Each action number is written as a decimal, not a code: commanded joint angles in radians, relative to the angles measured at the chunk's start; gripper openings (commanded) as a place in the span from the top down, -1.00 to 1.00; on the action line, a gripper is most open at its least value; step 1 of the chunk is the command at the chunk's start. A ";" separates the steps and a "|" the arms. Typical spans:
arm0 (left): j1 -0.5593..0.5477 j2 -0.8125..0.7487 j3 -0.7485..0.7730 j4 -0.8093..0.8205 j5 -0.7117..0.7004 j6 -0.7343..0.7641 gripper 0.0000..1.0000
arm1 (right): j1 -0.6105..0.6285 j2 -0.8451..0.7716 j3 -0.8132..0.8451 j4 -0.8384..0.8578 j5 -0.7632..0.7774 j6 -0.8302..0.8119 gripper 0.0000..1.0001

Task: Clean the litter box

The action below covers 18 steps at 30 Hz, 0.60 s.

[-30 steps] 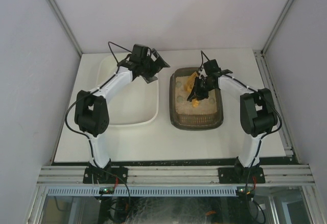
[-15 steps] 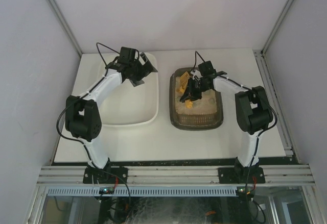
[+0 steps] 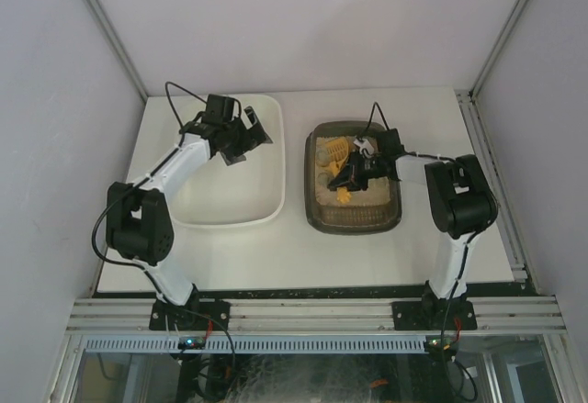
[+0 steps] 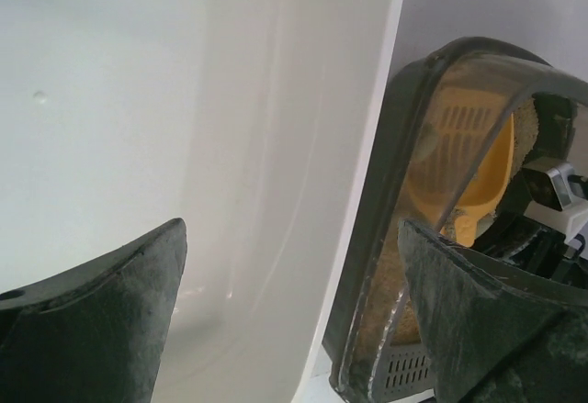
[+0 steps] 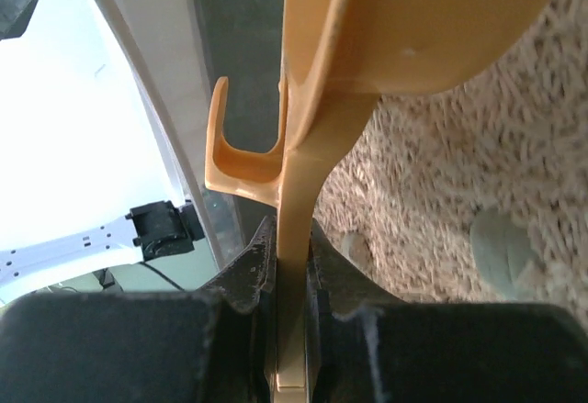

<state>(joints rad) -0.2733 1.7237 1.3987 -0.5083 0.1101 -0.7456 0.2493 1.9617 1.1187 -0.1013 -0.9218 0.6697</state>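
Your right gripper [image 5: 290, 270] clamps the yellow scoop [image 5: 423, 27], litter box [image 3: 355, 226] beneath it; your left gripper [image 3: 249, 136] gapes wide above the white tub [image 3: 220, 212]. That box lies to its right.

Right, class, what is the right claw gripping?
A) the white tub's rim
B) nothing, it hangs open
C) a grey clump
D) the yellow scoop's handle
D: the right wrist view shows the right claw shut on the handle of the yellow scoop, over the sand in the litter box.
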 commanded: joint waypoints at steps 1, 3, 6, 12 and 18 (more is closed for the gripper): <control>0.003 -0.078 -0.030 0.021 -0.015 0.056 -0.99 | -0.011 -0.155 -0.040 0.010 -0.019 -0.010 1.00; 0.003 -0.085 -0.035 0.022 -0.018 0.062 -0.99 | -0.015 -0.210 -0.059 -0.056 0.019 -0.040 1.00; 0.003 -0.094 -0.044 0.021 -0.014 0.065 -0.99 | -0.026 -0.281 -0.090 -0.114 0.050 -0.059 1.00; 0.004 -0.120 -0.041 -0.003 -0.013 0.144 -0.99 | -0.046 -0.431 -0.173 -0.198 0.121 -0.092 1.00; 0.002 -0.156 0.062 -0.172 -0.079 0.327 -0.99 | -0.091 -0.584 -0.354 -0.050 0.051 -0.036 1.00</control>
<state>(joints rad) -0.2726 1.6428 1.3727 -0.5694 0.0875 -0.5724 0.1822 1.4765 0.8539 -0.2596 -0.8337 0.6201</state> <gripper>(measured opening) 0.996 0.077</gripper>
